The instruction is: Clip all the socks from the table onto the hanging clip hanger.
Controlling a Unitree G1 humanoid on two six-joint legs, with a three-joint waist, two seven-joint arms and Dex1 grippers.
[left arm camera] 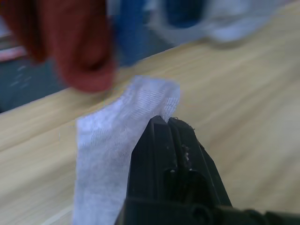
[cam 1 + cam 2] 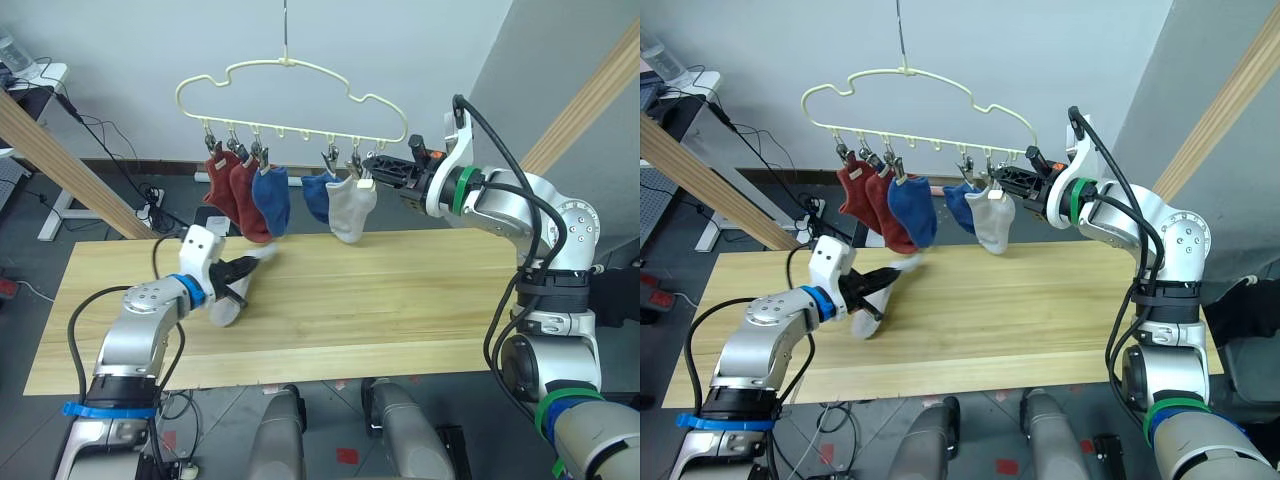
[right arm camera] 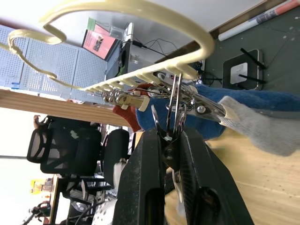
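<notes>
Left eye view shows the clip hanger (image 2: 290, 95) hanging above the far edge of the table (image 2: 400, 300), with five socks already pinned along its row of clips. From the robot's left these are two rust red socks (image 2: 232, 190) overlapping each other, a blue sock (image 2: 271, 198) just beside them, a second blue sock (image 2: 318, 195) past a gap of bare clips, and a light grey sock (image 2: 350, 210) partly in front of that blue one.

The right gripper (image 2: 372, 168) is raised to the hanger's right end. In the right wrist view its two black fingers (image 3: 150, 178) are squeezed around a metal clip (image 3: 174, 112), whose wire handles stick up between them, close beside the clip that bites the hanging grey sock.

The left gripper (image 2: 240, 270) is low over the far-left part of the table. Its fingers are pressed together on the last light grey sock (image 2: 228, 305); in the left wrist view the pale fabric (image 1: 117, 140) drapes down one side of the closed black fingertips (image 1: 166, 140), and the sock's lower end seems to touch the wood, though this is hard to tell.
</notes>
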